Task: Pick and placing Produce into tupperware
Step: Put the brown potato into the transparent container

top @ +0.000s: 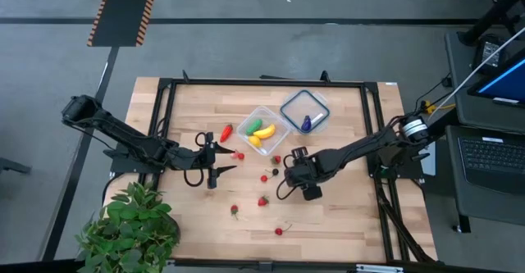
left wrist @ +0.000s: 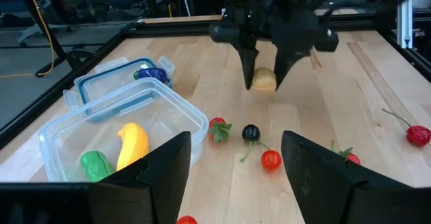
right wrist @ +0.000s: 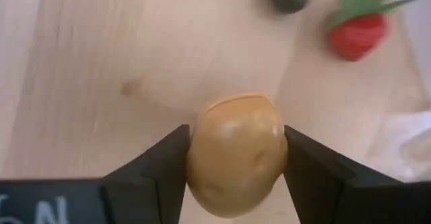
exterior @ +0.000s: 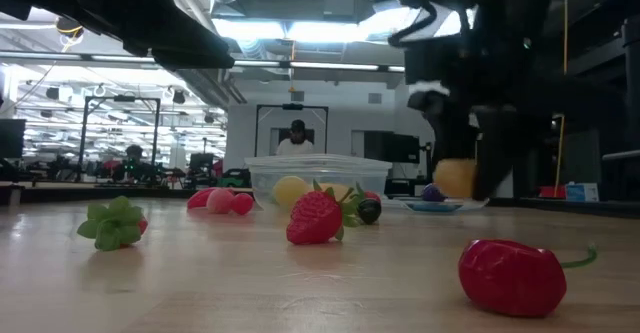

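The clear tupperware (top: 262, 129) stands at the table's middle with a yellow piece (left wrist: 133, 143) and a green piece (left wrist: 95, 165) inside. My right gripper (top: 292, 173), pointing down, is shut on a tan potato (right wrist: 236, 153), toward the near edge from the tub. My left gripper (top: 220, 160) hovers open to the tub's left, its fingers (left wrist: 161, 177) holding nothing. Loose Produce lies on the wood: a red pepper (top: 226, 132), a strawberry (left wrist: 217, 130), a dark berry (left wrist: 250, 132), a cherry (left wrist: 271, 159) and more toward the near edge (top: 262, 200). My right gripper pinches the potato between its two fingers (right wrist: 161, 167), which press two opposite sides of it (right wrist: 199, 163). They come from above, pointing steeply down. The potato (left wrist: 264, 81) hangs between the fingertips, lifted clear of the table, with its shadow on the wood below.
A clear lid with a greyish-blue rim (top: 305, 111) lies right of the tub's far corner, a blue-purple piece (top: 306, 123) on it. A leafy potted plant (top: 131, 228) stands at the near left corner. Black frame rails (top: 371, 109) border the table. A person (exterior: 297, 138) sits far behind.
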